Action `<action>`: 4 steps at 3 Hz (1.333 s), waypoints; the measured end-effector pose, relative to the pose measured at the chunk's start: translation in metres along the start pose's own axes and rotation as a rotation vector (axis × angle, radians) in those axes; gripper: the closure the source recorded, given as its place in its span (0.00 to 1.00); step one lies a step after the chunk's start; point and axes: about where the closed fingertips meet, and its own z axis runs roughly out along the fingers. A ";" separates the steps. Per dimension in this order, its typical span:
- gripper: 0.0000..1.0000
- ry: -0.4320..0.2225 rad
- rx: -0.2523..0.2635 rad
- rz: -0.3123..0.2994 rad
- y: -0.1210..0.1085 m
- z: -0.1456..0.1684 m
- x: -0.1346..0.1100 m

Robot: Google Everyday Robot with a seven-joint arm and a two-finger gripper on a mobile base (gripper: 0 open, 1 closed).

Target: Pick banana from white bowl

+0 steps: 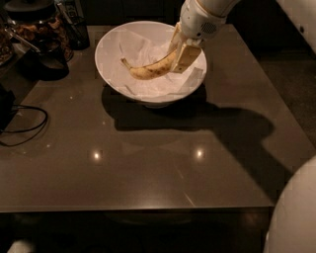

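Camera view: gripper holds the banana in the bowl

The table (148,173) is dark and shiny. The bowl (106,47) sits at the 12 o'clock end of it. The bowl is big, round and white.

The banana (148,71) is inside the bowl. It is yellow with brown spots. Its thin stem end points to 9 o'clock. Its other end, at 3 o'clock, is in the gripper (178,53).

The gripper reaches down into the bowl at about 2 o'clock. Its two fingers (187,57) are squeezed onto the fat end of the banana. I cannot tell if the banana touches the bowl's floor or hangs just above it.

The white arm (202,15) comes in from 1 o'clock. A round white part of the robot (296,212) fills the corner at 5 o'clock.

A dark jar (34,22) stands off the table's 11 o'clock corner, well apart from the bowl. A black cable (27,126) lies in a loop at 9 o'clock. The arm and bowl cast a big shadow (212,128) on the table toward 4 o'clock.
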 end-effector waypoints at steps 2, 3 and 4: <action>1.00 -0.055 0.009 0.029 0.014 -0.017 -0.011; 1.00 -0.098 0.024 0.058 0.035 -0.035 -0.018; 1.00 -0.116 0.067 0.079 0.069 -0.054 -0.024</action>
